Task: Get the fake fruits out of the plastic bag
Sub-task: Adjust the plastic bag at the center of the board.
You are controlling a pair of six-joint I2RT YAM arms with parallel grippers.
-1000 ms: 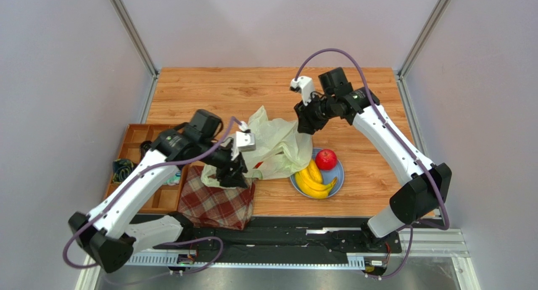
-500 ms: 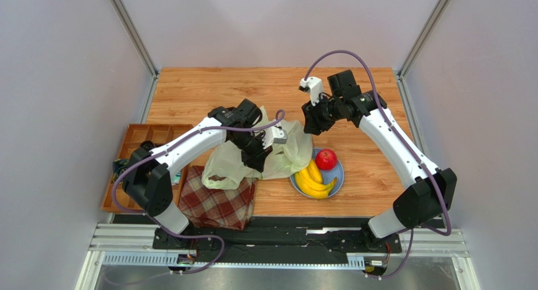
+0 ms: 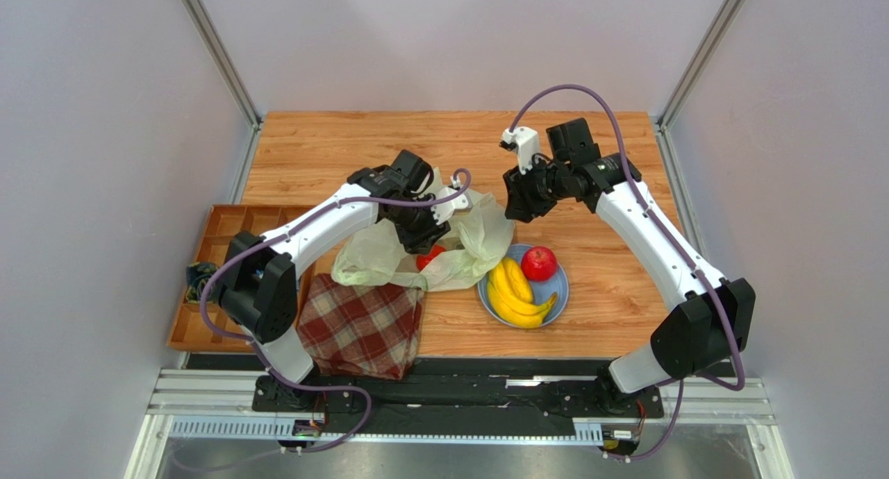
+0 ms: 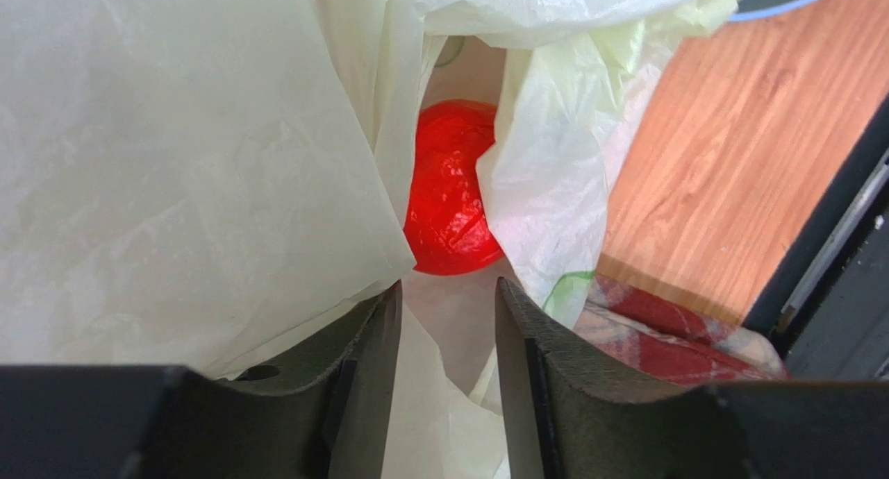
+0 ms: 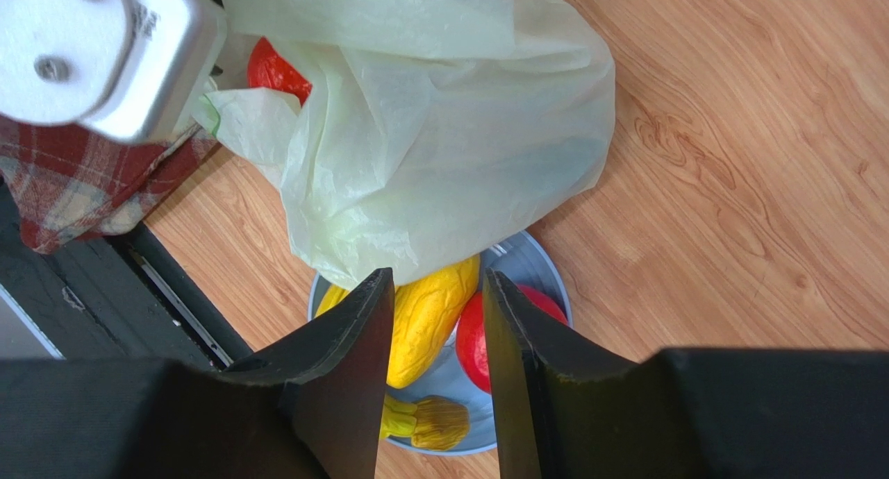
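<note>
The pale yellow-green plastic bag [image 3: 464,234] lies crumpled mid-table, its right edge over the blue plate [image 3: 559,292]. One red fake fruit [image 3: 429,258] shows in the bag's mouth, also in the left wrist view [image 4: 451,203]. My left gripper [image 4: 447,297] is open just in front of that fruit, its left finger under a fold of the bag [image 4: 188,167]. On the plate lie a yellow banana bunch [image 3: 511,292] and a second red fruit [image 3: 538,262]. My right gripper [image 5: 438,281] is open and empty above the plate [image 5: 527,266]. The green and purple fruits are hidden.
A red plaid cloth [image 3: 360,328] lies at the near edge beside the bag. A wooden compartment tray [image 3: 224,281] sits on the table's left side. The two arms are close together over the bag.
My left arm has swung from the cloth side up over the bag, facing its mouth. The bag has slumped and the red fruit now shows. My right gripper has drawn slightly right.
</note>
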